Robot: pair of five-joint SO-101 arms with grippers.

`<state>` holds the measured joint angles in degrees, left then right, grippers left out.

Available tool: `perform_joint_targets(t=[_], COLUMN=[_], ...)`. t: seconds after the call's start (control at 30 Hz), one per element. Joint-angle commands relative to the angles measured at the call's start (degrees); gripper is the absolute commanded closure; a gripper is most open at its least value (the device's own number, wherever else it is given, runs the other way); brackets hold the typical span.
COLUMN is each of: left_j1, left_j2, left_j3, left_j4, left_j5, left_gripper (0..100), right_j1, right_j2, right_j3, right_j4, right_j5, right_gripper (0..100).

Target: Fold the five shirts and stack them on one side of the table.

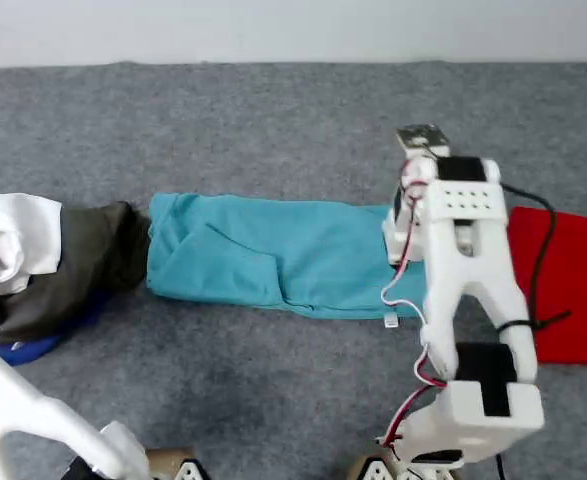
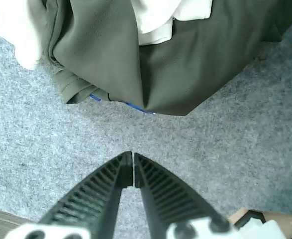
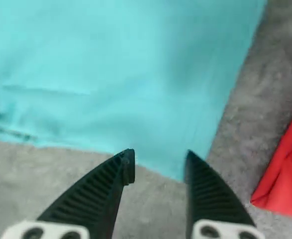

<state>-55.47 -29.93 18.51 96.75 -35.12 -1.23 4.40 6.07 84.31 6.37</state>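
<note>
Your right wrist view shows what the arm hides from above: the right tool [image 3: 158,167] is spread open and holds nothing, over the edge of the teal shirt [image 3: 111,74], where cloth gives way to bare tabletop [image 3: 51,189]. A strip of that tabletop separates the teal shirt from a corner of the red shirt [image 3: 285,184]. Your left wrist view shows the left tool [image 2: 134,169] clenched on nothing above bare tabletop, just short of the olive shirt [image 2: 165,64], with a sliver of the blue shirt [image 2: 136,106] peeking from under it. From above you can count five shirts. The teal one lies as a long band across the middle and the red one sits at the right edge. At the left edge the white shirt [image 1: 18,235] lies on the olive one, over the blue. Open tabletop runs behind the shirts, and more in front of the teal one.
</note>
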Motion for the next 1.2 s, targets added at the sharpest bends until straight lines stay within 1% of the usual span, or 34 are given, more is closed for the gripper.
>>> perform_joint_targets(t=[0.0, 0.1, 0.27, 0.43, 0.47, 0.53, 0.73, 0.9, 1.0, 1.17], left_j1=[0.44, 0.44, 0.44, 0.35, 0.35, 0.35, 0.35, 0.35, 0.35, 0.35], left_j2=[-1.76, -1.76, -1.76, -1.76, -1.76, -1.76, -1.76, -1.76, -1.76, -1.85], left_j3=[-1.19, -1.19, -1.19, -1.19, -1.19, -1.19, -1.19, -1.27, -1.27, -1.27], left_j4=[0.35, 0.35, 0.35, 0.35, 0.35, 0.44, 0.44, 1.05, 1.14, 1.14], left_j5=[-0.09, -0.09, -0.09, -0.09, -0.09, -0.09, -0.09, -0.09, -0.09, -0.09], left_gripper=[98, 98, 98, 98, 98, 98, 98, 98, 98, 98], right_j1=[1.98, 3.38, 5.58, 5.41, 5.41, 5.32, 4.18, 4.7, 5.85, 11.74], right_j2=[-3.47, -1.01, 5.58, 11.12, 12.18, 14.02, 15.87, 15.25, 12.7, 7.34], right_j3=[4.4, 5.89, 5.89, 5.89, 5.89, 5.8, 2.37, -1.41, -2.73, -2.9], right_j4=[-8.57, -13.76, -19.56, -23.25, -23.87, -25.01, -20.53, -15.78, -13.49, -11.3], right_j5=[-0.26, -0.26, -0.44, -0.7, -0.7, -1.49, -2.29, -1.32, 1.49, 8.79], right_gripper=[77.0, 76.3, 76.3, 76.4, 76.9, 81.0, 99.4, 98.8, 98.8, 98.8])
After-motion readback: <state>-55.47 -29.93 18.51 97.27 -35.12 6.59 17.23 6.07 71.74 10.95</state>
